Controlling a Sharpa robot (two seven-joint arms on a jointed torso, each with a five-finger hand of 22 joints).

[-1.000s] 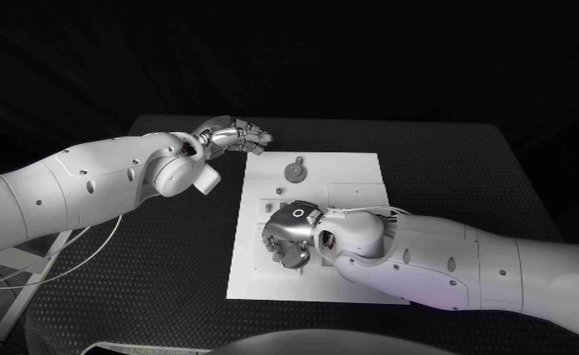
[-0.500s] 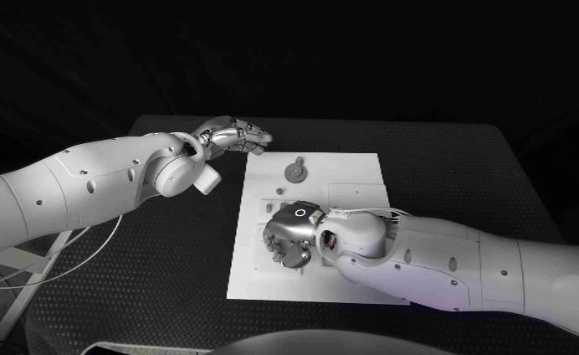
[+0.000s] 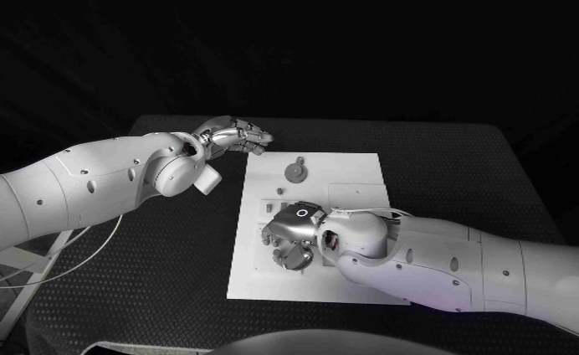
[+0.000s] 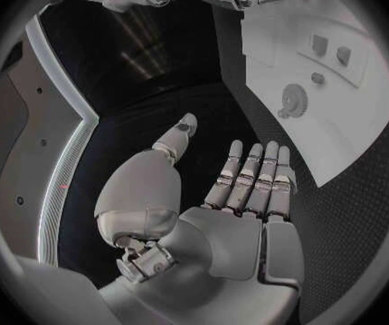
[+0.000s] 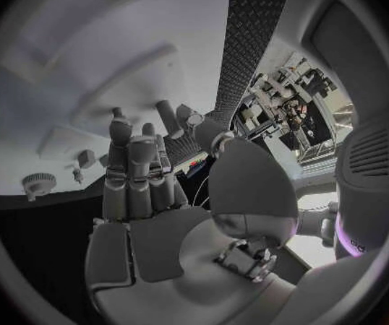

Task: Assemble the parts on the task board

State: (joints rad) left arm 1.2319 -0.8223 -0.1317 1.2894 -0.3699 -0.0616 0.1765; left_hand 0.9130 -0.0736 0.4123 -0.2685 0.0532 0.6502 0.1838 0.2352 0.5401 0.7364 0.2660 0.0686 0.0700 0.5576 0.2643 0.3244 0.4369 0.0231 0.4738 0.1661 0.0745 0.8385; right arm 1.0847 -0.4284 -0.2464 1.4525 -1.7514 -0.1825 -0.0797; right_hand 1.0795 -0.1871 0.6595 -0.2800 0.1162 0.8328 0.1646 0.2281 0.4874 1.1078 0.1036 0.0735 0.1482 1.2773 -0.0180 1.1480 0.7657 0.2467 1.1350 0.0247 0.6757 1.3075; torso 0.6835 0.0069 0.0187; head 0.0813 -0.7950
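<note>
The white task board [image 3: 350,204] lies in the middle of the black table. A round grey part [image 3: 295,172] lies near its far edge, and the same part [image 4: 294,98] [image 5: 39,185] appears in both wrist views. Small parts [image 3: 275,203] sit to the left of the board's middle. My right hand [image 3: 294,236] reaches down over the board's near-left area, its fingertips at a small grey peg [image 3: 294,259]; whether it grips the piece is hidden. My left hand [image 3: 237,134] hovers off the board's far-left corner, fingers straight and empty in the left wrist view [image 4: 249,188].
Black matting [image 3: 458,162] surrounds the board on all sides. My right forearm [image 3: 447,259] lies across the board's near-right part. A pale cable [image 3: 73,246] hangs beside my left arm.
My right hand has opened slightly at the small grey peg and stays in the same spot. My left hand has not moved.
</note>
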